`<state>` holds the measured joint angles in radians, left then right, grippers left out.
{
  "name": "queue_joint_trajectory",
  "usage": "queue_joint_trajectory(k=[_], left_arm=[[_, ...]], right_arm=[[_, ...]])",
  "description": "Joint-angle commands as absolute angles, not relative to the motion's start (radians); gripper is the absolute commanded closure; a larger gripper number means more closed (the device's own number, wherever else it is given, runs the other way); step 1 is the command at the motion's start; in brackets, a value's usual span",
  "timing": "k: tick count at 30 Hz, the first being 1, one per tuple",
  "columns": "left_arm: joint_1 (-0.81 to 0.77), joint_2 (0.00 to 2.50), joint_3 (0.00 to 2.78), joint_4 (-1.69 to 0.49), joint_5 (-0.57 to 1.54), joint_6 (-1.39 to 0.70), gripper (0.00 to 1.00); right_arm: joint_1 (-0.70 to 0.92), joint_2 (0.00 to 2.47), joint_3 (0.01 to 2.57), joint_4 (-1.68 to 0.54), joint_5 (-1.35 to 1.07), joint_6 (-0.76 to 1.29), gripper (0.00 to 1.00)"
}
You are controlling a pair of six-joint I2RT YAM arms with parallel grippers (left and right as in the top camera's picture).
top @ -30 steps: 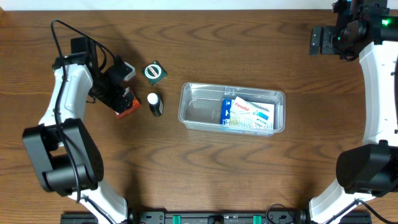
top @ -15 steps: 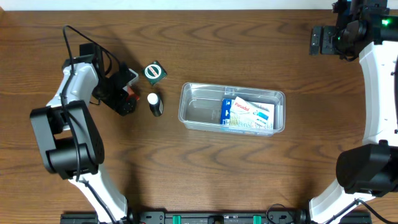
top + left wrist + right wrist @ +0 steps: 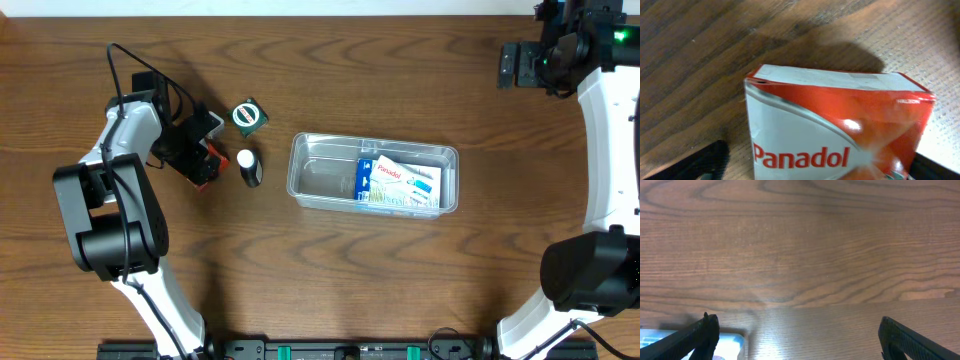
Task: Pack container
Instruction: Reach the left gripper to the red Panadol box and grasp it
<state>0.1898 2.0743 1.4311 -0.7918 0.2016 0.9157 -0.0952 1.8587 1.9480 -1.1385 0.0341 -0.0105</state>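
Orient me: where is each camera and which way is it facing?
Overhead: above the table, looking straight down; both arms show, container central.
Left wrist: looking down closely at red Panadol box; own fingers flank it.
Right wrist: faces bare table; own open fingers at bottom.
Shared: overhead also shows that box beneath the left gripper.

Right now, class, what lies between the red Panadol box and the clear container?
In the overhead view, a small white-capped bottle lies between the red Panadol box and the container; nothing else sits there.
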Motion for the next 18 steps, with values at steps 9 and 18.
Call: queue_joint_trajectory(k=[9, 18], left_arm=[[0.192, 2.078, 1.426, -0.805, 0.199, 0.680, 0.18], [0.189, 2.075, 1.427, -0.822, 0.201, 0.316, 0.28]], right_arm=[[-0.098, 1.863, 1.963, -1.137, 0.038, -0.001, 0.01], [-0.098, 1.863, 1.963, -1.137, 0.038, -0.001, 0.01]])
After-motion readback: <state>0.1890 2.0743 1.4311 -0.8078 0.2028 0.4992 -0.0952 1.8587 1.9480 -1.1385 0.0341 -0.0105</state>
